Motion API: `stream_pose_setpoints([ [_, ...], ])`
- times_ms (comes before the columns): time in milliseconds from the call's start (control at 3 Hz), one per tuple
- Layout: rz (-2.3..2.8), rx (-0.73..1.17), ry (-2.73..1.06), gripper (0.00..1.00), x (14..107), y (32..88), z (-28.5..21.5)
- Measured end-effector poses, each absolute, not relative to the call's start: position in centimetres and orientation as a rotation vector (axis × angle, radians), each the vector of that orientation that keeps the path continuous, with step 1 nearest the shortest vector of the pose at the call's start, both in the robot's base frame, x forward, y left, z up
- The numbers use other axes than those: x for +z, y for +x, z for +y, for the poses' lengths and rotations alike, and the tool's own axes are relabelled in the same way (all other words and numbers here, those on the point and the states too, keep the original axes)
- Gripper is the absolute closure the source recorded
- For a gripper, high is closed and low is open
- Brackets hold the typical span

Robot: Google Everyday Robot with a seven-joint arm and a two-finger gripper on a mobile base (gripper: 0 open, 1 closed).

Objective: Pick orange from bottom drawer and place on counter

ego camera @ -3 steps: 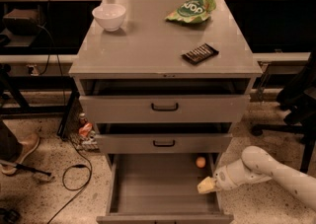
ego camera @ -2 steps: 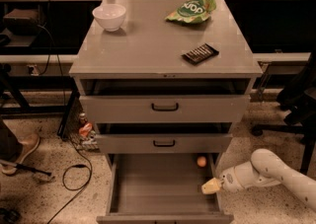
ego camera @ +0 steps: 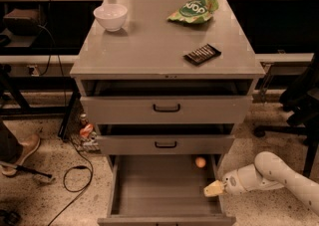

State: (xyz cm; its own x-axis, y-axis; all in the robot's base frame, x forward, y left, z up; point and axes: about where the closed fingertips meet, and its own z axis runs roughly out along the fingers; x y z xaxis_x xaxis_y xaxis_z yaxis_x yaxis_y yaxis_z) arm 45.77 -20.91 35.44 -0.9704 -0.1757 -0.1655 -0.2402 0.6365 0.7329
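orange (ego camera: 200, 162): on the floor of the bottom drawer (ego camera: 159, 185), far right corner, just under the middle drawer's front
bottom drawer: pulled out, otherwise bare grey floor
gripper (ego camera: 214, 188): low at the drawer's right wall, near side of the orange, not touching it
grip state: empty; open or closed, cannot tell
arm: white, comes in from the right
counter (ego camera: 149, 51): white bowl (ego camera: 110, 17) far left, green chip bag (ego camera: 194, 8) far right, dark snack bar (ego camera: 202, 54) near right
upper two drawers: each slightly ajar
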Motion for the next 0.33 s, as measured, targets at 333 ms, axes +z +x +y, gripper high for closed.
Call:
stream_pose_setpoints([
  [333, 2.771, 1.264, -0.356, 0.59, 35.32, 45.68, -20.7],
])
